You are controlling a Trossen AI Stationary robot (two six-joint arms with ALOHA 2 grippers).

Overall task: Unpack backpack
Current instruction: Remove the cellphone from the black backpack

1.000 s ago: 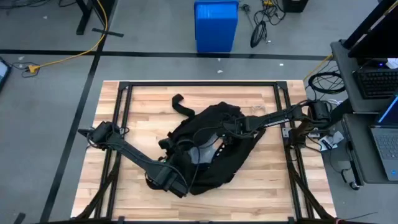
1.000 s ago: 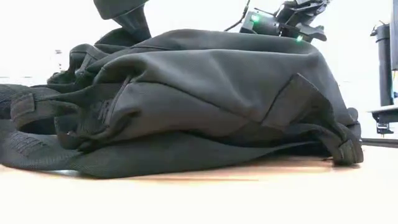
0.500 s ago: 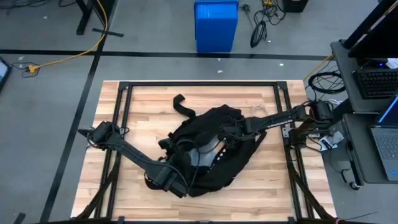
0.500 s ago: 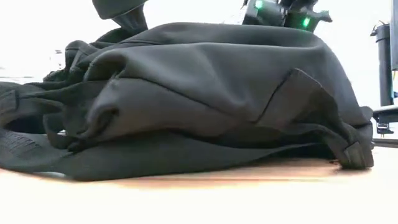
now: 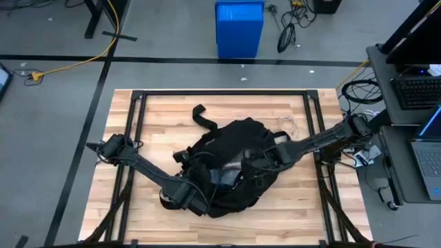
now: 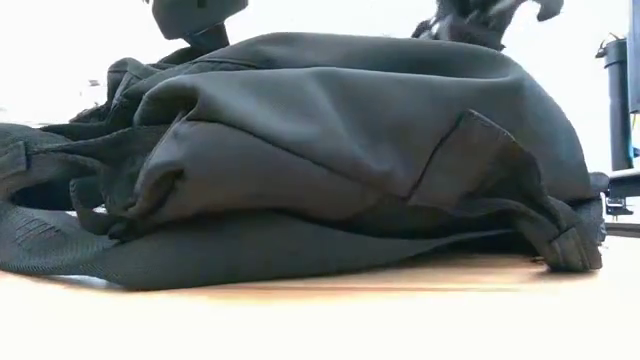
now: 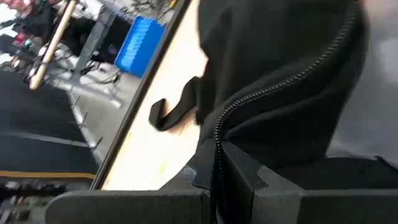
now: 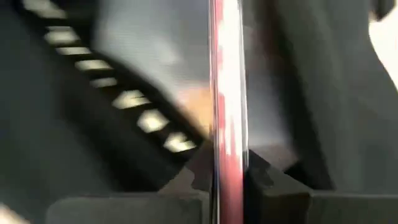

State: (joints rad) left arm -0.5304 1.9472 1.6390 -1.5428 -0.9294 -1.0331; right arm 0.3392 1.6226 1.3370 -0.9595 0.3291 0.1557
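The left gripper (image 7: 217,186) was clamped on the backpack's (image 5: 231,162) zipper edge (image 7: 261,106); in the left wrist view the black fabric ran down between its two fingers (image 7: 186,183). In the high view this gripper (image 5: 194,203) sat at the backpack's near left corner.

The right gripper (image 8: 227,180) was closed on a thin red and white object (image 8: 227,81) standing edge-on between its fingers; what the object was could not be determined. In the high view this gripper (image 5: 256,162) was over the backpack's open middle, where pale lining (image 5: 231,172) showed.

The backpack lay flat at the centre of the wooden table (image 5: 158,117). A black strap (image 5: 200,116) trailed from the backpack toward the table's far edge. In the low view the backpack (image 6: 330,160) filled the frame and partly blocked sight of both grippers.

Beyond the backpack, past the table's far edge, a blue bin (image 5: 239,29) stood on the floor. To the backpack's right, off the table, were a laptop (image 5: 431,148) and coiled cables (image 5: 358,91).
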